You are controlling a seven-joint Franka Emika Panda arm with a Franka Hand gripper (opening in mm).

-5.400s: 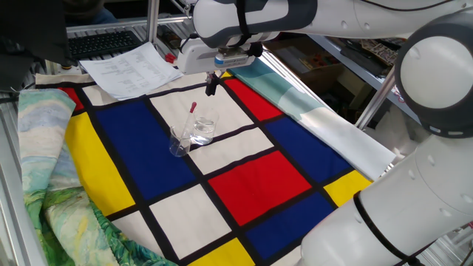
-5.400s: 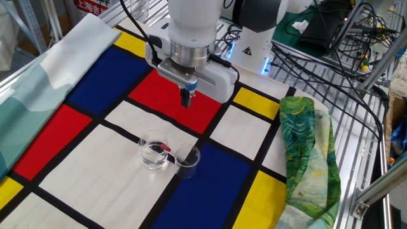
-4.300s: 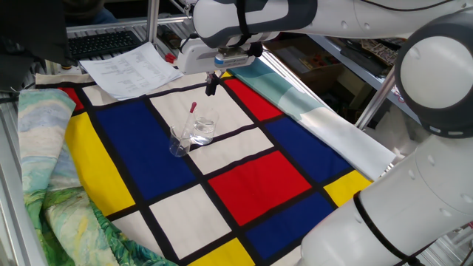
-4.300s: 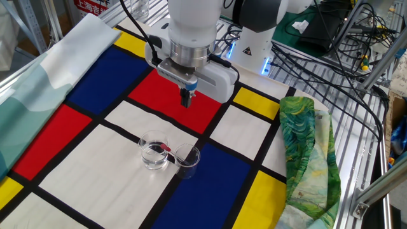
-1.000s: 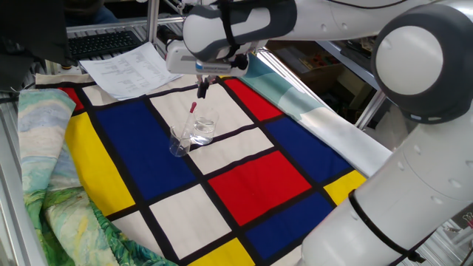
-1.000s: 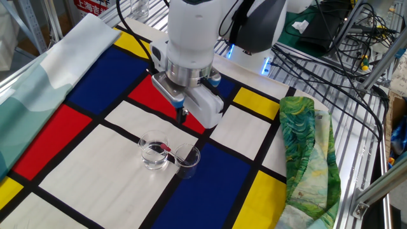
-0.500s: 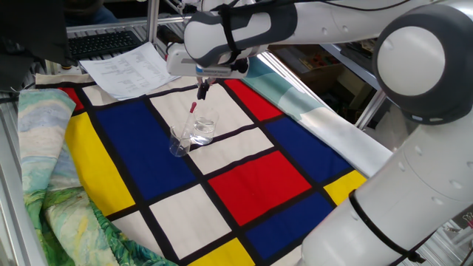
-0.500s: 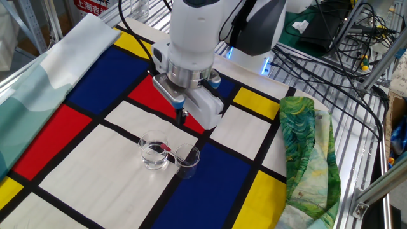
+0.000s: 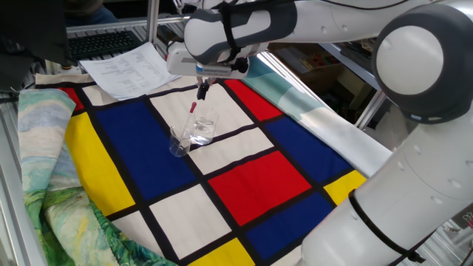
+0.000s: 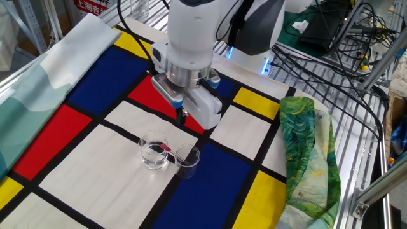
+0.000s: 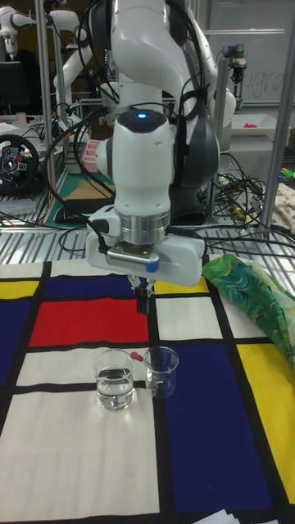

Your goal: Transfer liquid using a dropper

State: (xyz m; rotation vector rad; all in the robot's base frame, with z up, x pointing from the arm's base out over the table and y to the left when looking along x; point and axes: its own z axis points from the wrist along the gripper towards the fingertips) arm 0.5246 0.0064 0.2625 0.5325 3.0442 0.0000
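One fixed view shows the end effector (image 9: 201,90) hanging just above the red bulb of the dropper (image 9: 191,115), its fingers drawn close together with nothing between them. The dropper leans in the smaller beaker, bulb up and clear of the rim, probably so it can be pinched from above. That beaker (image 9: 179,142) stands close to the wider one on the near left, likely the receiving vessel. Both sit on a checked cloth (image 9: 259,177) over the surface, with printed sheets (image 9: 131,69) at the far left.

The other fixed view has the end effector (image 10: 182,116) pointing straight down, near the beakers but on their far side, not touching them. The liquid (image 10: 153,157) shows as a shallow glint in the wider beaker (image 10: 154,151); the dropper (image 10: 165,148) lies across toward it from the smaller beaker (image 10: 187,160). A green patterned cloth (image 10: 305,152) is bunched at the right.

Tall fixed view confirms the fingers are nearly closed and empty on the end effector (image 11: 142,300), above and beyond the dropper (image 11: 135,355). Liquid (image 11: 114,385) fills the lower part of the wider beaker (image 11: 114,378); the smaller beaker (image 11: 162,371) looks dry.
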